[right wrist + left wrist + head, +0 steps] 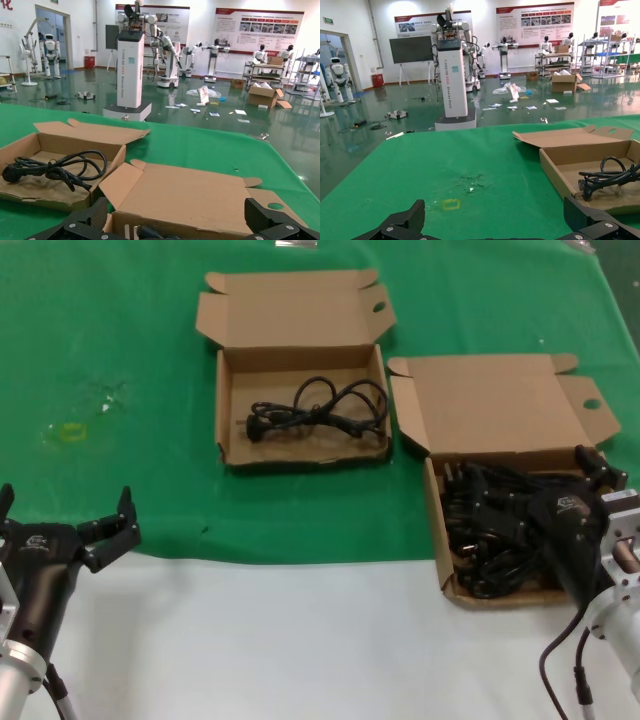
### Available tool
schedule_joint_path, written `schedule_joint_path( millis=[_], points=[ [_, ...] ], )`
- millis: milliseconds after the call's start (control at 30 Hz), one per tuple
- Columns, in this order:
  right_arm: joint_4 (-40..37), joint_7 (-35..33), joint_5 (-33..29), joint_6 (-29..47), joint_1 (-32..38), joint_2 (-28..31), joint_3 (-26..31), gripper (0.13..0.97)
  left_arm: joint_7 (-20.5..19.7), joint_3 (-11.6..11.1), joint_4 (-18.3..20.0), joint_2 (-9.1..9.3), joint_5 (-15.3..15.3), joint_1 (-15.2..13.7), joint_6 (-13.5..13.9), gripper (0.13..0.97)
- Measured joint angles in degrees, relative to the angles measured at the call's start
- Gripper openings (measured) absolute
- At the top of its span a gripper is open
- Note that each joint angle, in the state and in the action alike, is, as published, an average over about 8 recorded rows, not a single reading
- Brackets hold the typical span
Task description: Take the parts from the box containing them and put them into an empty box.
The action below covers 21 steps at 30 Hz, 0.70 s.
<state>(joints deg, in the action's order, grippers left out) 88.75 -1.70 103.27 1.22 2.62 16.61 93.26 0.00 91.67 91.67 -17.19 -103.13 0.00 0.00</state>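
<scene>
The larger box (437,510) stands at the right, its lid (490,400) open, full of tangled black power cords (490,525). My right gripper (575,490) hovers over its right part, open and empty; in the right wrist view (175,220) the wide-open jaws frame the lid (190,195) and a plug (145,232) below. The smaller box (226,410) stands at centre back and holds one coiled cord (320,408), which also shows in the right wrist view (55,167). My left gripper (65,505) waits open and empty at the near left.
A green mat (120,360) covers the far table; bare white table (300,640) lies in front. A yellow tape mark (70,432) sits on the mat at the left. The left wrist view shows the smaller box's wall (565,175) and its cord (610,175).
</scene>
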Motion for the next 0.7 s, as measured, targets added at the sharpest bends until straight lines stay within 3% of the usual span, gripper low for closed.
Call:
schedule_joint_path(
  millis=[700],
  points=[
    [0.00,0.00,0.00,0.00,0.00,0.00,0.00,0.966,0.00,0.00,0.00,0.00,0.00,0.00,0.00,0.966]
  ],
)
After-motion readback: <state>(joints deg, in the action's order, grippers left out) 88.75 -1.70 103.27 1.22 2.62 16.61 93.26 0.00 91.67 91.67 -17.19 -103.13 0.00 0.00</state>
